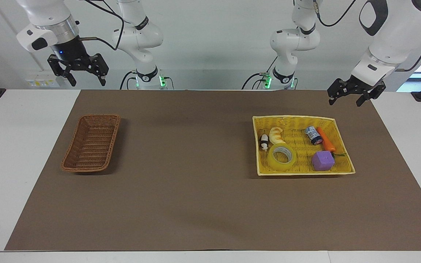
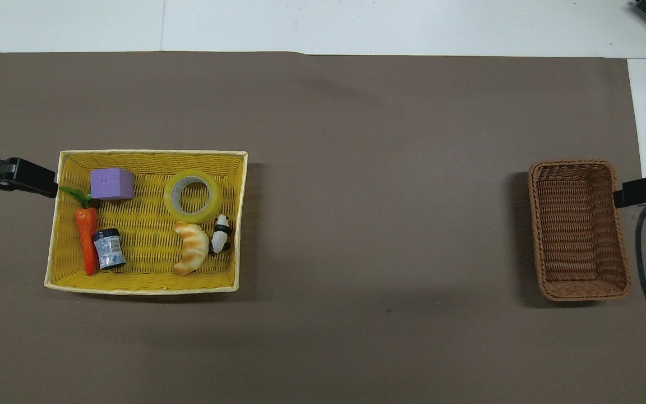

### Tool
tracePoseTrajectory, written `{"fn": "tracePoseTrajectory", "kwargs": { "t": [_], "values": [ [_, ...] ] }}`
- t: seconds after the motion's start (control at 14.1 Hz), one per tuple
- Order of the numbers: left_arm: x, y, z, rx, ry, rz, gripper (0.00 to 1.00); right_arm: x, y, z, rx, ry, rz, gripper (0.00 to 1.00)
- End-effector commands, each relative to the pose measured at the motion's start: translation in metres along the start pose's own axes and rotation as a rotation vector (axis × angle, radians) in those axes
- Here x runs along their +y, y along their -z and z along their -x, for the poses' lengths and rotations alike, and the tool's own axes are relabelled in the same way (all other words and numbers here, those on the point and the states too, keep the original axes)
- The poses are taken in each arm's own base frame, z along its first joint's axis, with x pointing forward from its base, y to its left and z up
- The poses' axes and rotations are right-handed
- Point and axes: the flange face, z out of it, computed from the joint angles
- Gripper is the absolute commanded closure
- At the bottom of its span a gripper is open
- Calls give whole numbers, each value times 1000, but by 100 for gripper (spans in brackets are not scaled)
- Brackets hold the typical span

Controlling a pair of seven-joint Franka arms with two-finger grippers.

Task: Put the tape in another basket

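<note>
**Tape lies in the yellow basket, both grippers up and empty**

The tape [image 1: 282, 157] lies flat in the yellow basket [image 1: 345, 146], at the left arm's end of the table [image 1: 210, 219]. It sits in the corner of that basket farther from the robots and toward the middle of the table. Just beside it, nearer to the robots, lie a croissant [image 1: 276, 135] and a small panda figure [image 1: 264, 141]. A purple cube [image 1: 322, 160] stands in the same basket toward the left arm's end, with a carrot [image 1: 326, 144] and a small jar [image 1: 313, 135] next to it.

The brown basket [image 1: 91, 143] stands well apart at the right arm's end of the table, with nothing in it.

The left gripper [image 1: 345, 99] hangs in the air beside the yellow basket's corner, fingers spread wide, holding nothing. The right gripper [image 1: 86, 81] waits high over the table edge near the brown basket, fingers also wide and empty.
</note>
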Motion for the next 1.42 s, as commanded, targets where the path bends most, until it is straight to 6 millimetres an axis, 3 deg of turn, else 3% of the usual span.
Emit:
{"fn": "tracePoseTrajectory", "kwargs": {
  "t": [0.0,0.71,1.35],
  "values": [
    [3,-4,6,23,2,3,0,1,2,-1,1,17,-3,0],
    [6,-12,1,47,3,3,0,1,2,-1,1,17,-3,0],
    [17,-46,-8,67,-18,8,0,0,2,-1,1,19,-3,0]
  ]
}}
